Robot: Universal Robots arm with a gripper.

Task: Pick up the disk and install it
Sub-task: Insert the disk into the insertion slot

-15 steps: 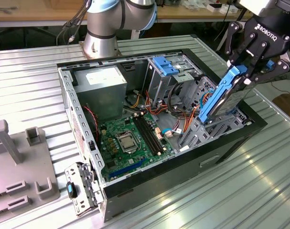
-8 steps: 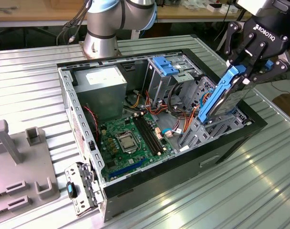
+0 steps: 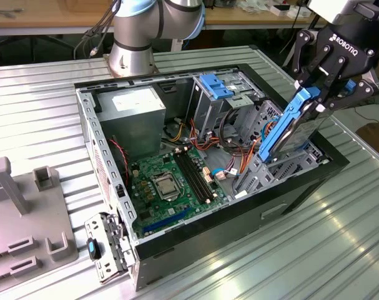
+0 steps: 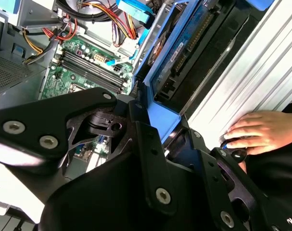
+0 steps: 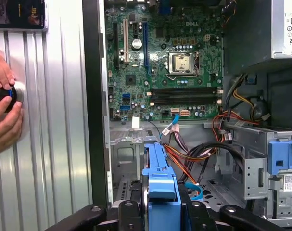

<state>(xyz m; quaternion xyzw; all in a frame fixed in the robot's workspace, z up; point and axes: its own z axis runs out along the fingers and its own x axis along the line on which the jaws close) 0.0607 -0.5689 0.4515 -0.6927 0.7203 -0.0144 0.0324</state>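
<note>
We are seeing the gripper (image 3: 322, 84) clamping the disk (image 3: 288, 128) by its top end, with the black fingers pressing on the blue carrier rail from both sides. The disk is standing on edge and leaning. Its upper end is tilting toward the exterior view's right, and its lower end is dipping toward the grey metal drive bay (image 3: 288, 167) at that end of the open computer case (image 3: 283, 200). We are not telling whether the lower end is touching the bay or hanging just over it.

In the second wrist view the disk (image 4: 182, 45) is showing its grey face and connector edge inside the blue rail, and the gripper (image 4: 158, 120) is pinching the blue end. In the first wrist view the disk (image 5: 160, 180) is running edge-on out from the gripper (image 5: 161, 211), over the bay.

The motherboard (image 3: 170, 181) is lying flat mid-case, with the power supply (image 3: 136, 112) sitting beyond it. A paler blue latch piece (image 3: 215, 86) is sitting on the upper cage, apart from the disk. The case is lying on its side on a ribbed metal table (image 3: 345, 250). The arm base (image 3: 136, 44) is standing behind the case, and a grey fixture (image 3: 20, 212) is sitting at the exterior view's left. A person's hand (image 4: 256, 132) is resting on the table beside the case, fingers around a small round black object.
</note>
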